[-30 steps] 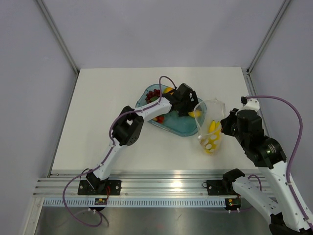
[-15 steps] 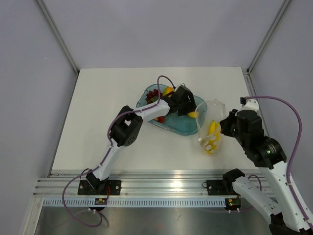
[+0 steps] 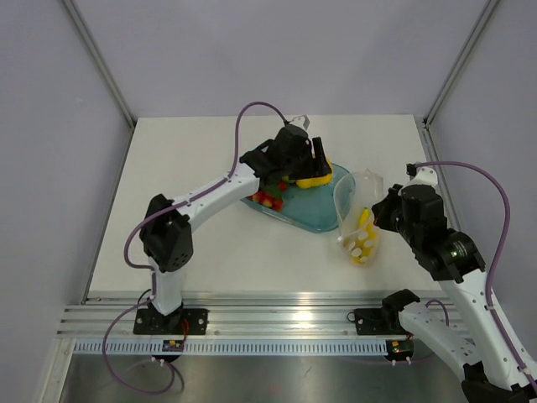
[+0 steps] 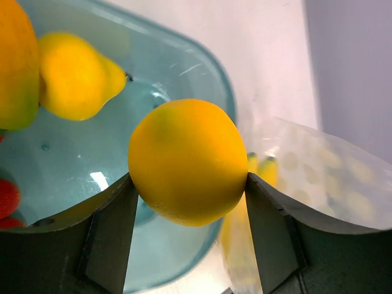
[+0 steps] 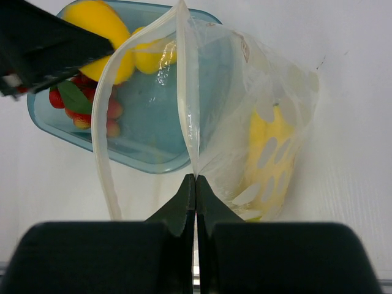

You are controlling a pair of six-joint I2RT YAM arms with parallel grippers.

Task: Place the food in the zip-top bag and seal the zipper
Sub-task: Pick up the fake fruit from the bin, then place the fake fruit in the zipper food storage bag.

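Left jaws grip the glossy round orange toy fruit [image 4: 187, 162] mid-body: likely light, slippery. At four o'clock, right jaws pinch shut on the rim of the soft clear dotted bag [image 5: 275, 141].

— Where is the zip-top bag [image 3: 359, 220]?
— On the table [image 3: 193, 168], just right of the tray [image 3: 315, 217]; the banana bunch [image 3: 364, 228] lies in it.
— And the tray?
— Strawberries [image 3: 267, 200] at its left end; the pear [image 4: 79, 76] behind them; a round fruit [image 4: 187, 162] above its right end.

The yellow fruit [image 4: 187, 162] partly hides the blurred zip-top bag [image 4: 324, 177].
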